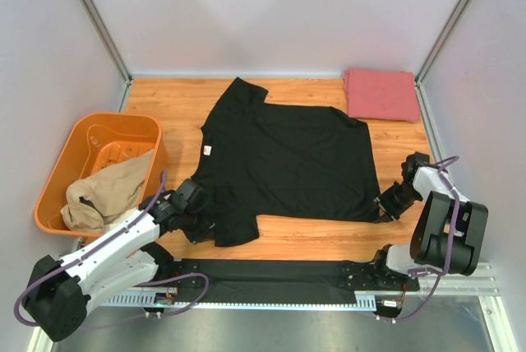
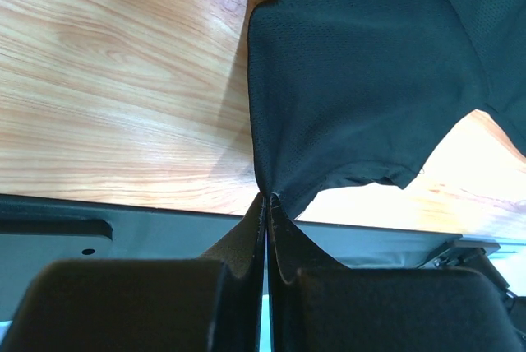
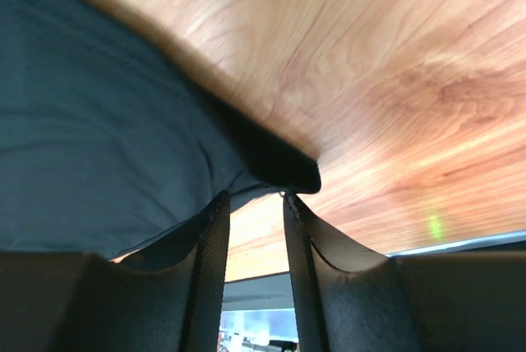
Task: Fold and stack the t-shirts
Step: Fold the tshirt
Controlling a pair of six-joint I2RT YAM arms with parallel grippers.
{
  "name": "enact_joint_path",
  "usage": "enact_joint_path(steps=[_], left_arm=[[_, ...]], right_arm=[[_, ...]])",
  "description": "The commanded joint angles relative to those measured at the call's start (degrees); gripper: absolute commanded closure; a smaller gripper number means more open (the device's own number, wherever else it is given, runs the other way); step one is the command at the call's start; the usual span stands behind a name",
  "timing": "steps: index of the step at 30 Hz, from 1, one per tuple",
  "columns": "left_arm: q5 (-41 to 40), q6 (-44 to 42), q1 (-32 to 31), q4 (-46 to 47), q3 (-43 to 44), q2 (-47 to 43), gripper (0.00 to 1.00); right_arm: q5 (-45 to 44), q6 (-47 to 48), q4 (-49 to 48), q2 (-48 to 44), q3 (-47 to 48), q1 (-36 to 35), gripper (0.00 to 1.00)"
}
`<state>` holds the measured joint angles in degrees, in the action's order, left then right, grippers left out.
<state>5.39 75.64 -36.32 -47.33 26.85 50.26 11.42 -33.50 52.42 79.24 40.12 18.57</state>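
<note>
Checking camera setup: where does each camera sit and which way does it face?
Top external: above and behind, looking down at the table; both arms show.
Left wrist: on left arm, looking along left gripper, shut on black t-shirt's sleeve.
Right wrist: on right arm, looking past open right gripper at its corner.
Shared: the shirt on wood.

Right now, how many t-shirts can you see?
3: black t-shirt spread mid-table, pinkish-red t-shirt folded far right, tan t-shirt draped in the orange tub; more may hide under it.
</note>
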Motion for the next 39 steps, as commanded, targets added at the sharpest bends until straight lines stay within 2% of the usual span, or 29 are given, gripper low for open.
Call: enact_joint_path(steps=[1, 8, 17, 23, 27, 31, 39], left_arm=[[-0.46, 0.48, -0.34, -0.39, 2.59, 0.01, 1.00], [-0.55, 0.22, -0.25, -0.04, 2.59, 0.10, 1.00], [-0.82, -0.67, -0.25, -2.76, 5.14, -0.60, 1.00], [-1.78, -0.49, -0.33, -7.16, 7.34, -4.82, 1.00], [-2.92, -2.15, -0.25, -8.12, 9.44, -4.30, 1.00], [-7.48, -5.84, -0.34, -8.65, 13.57, -1.40, 1.00], [-14.51, -15.34, -0.16, -9.09, 28.16, 9.41, 1.00]], right_arm=[[-1.40, -1.66, -1.62, 1.53, -1.35, 0.24, 0.66], [-3.25, -2.54, -3.82, 2.05, -3.65, 0.33, 0.69], [-4.56, -2.80, -2.50, -0.05, -3.03, 0.33, 0.88], [-3.08, -2.45, -1.89, -1.72, -2.68, -0.02, 1.00], [-1.41, -2.10, -1.80, -3.04, -1.63, -1.34, 1.00], [-1.22, -0.61, -0.23, -3.74, 1.62, -2.66, 1.00], [-1.14, 2.47, 1.54, -2.52, 7.95, -3.18, 1.00]])
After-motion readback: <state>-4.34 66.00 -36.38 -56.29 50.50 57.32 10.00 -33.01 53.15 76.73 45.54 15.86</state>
